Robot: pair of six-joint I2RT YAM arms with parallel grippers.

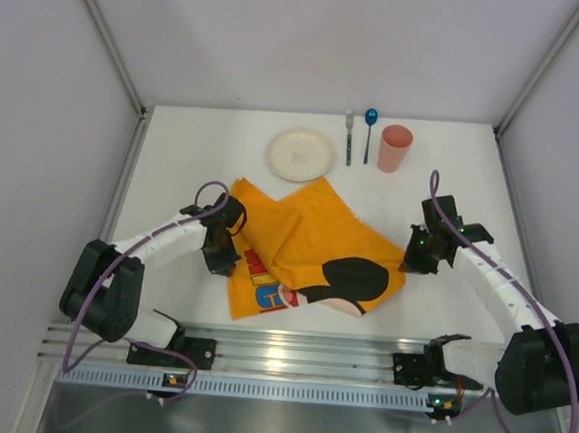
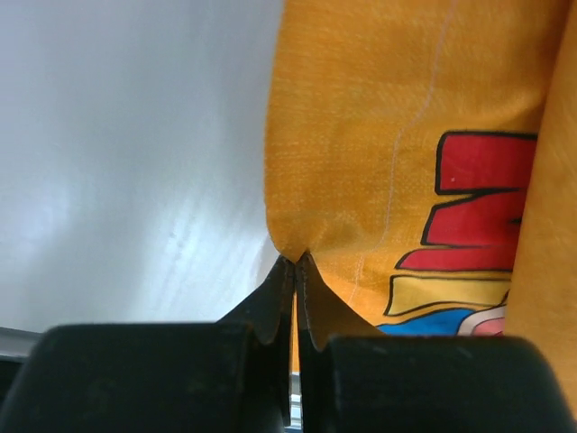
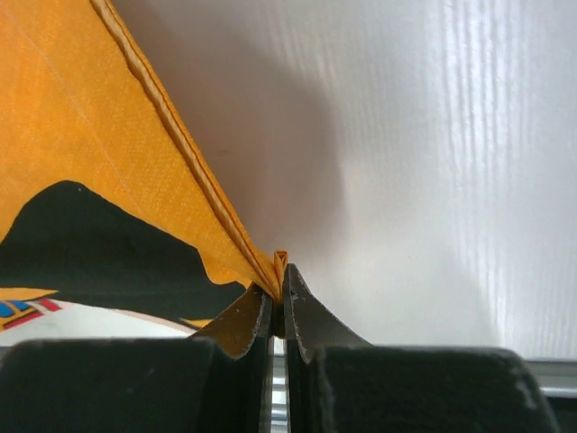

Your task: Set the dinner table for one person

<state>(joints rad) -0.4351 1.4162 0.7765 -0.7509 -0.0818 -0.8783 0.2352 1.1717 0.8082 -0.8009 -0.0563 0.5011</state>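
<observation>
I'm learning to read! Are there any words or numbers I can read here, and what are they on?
None can be read.
The orange cloth has big red, yellow and blue letter shapes, folded and cut off: unreadable.
The plate has a faint mark, too small to read.

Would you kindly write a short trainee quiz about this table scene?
1. True or false: the left hand and the right hand are both shut on the mat.
2. In the top view, which is rightmost of fork, spoon and cup? A fork, B spoon, C cup.
3. How many items lie beyond the mat?
Key: 1 true; 2 C; 3 four.
</observation>
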